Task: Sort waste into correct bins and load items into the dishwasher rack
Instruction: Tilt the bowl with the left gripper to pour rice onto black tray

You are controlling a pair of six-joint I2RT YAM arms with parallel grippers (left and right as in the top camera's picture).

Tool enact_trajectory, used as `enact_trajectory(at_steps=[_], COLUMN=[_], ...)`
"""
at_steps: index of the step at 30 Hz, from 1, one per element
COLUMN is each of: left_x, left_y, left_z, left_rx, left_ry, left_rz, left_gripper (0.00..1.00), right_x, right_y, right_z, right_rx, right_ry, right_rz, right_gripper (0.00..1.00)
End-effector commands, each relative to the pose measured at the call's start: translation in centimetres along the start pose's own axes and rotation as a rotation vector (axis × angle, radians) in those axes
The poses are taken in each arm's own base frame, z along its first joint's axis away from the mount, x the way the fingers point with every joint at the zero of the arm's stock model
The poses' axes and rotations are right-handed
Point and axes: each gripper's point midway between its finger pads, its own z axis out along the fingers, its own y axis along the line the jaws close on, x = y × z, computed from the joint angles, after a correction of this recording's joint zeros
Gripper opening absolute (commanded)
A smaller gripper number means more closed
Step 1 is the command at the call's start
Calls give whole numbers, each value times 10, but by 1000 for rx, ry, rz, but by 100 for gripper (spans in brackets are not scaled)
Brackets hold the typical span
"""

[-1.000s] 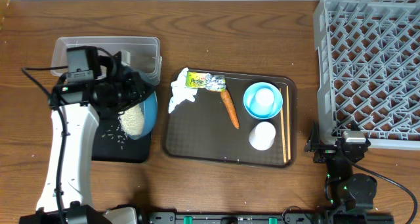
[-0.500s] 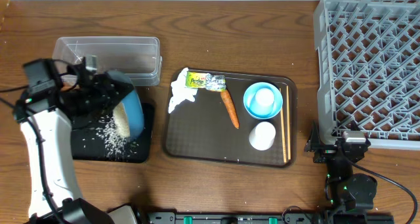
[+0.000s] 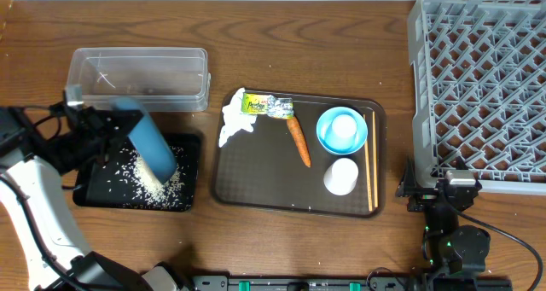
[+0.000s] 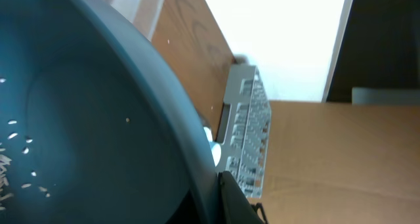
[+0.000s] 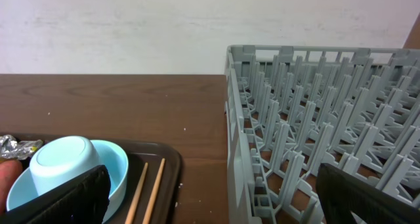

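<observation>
The left hand (image 3: 118, 125) clamps a smooth blue plate-bowl (image 3: 152, 146) above loose rice (image 3: 145, 178); the right hand (image 5: 216, 207) gapes empty.

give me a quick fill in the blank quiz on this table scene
The rice lies in the ___ tray.
The tipped plate-bowl above it is ___.
The carrot lies on the ___ serving tray.
That serving tray holds ___ white cups.
Missing words: black; blue; brown; two
</observation>
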Motion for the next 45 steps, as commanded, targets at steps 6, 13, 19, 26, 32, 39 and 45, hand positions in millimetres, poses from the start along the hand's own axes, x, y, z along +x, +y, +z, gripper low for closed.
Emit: enact_trajectory(at_steps=[6,13,19,26,32,39,45], left_x=[-3,1,2,-6,-4,-3,-2], left_y=[1,-8,-16,-7,-12,-15,-1], left_z=[-18,-18,-20,-18,-19,-22,-19], left_rx=[52,111,163,130,163,199,112], left_ry=[-41,-28,-27,-34,-26,-29,-27], left_rz=[-10,3,15,-31,-60,-35,-68], left_gripper=[6,6,6,6,6,6,6], right_x=[1,1,1,1,1,1,1], right_y=[-3,-3,-3,-3,-3,-3,-3], right_z=[0,0,0,0,0,0,0], right_rx=[15,15,15,15,15,15,15], right_ry=[1,1,1,1,1,1,1], right_rz=[-10,-10,-10,-11,-10,-10,-10], right_gripper=[99,99,99,99,99,99,99])
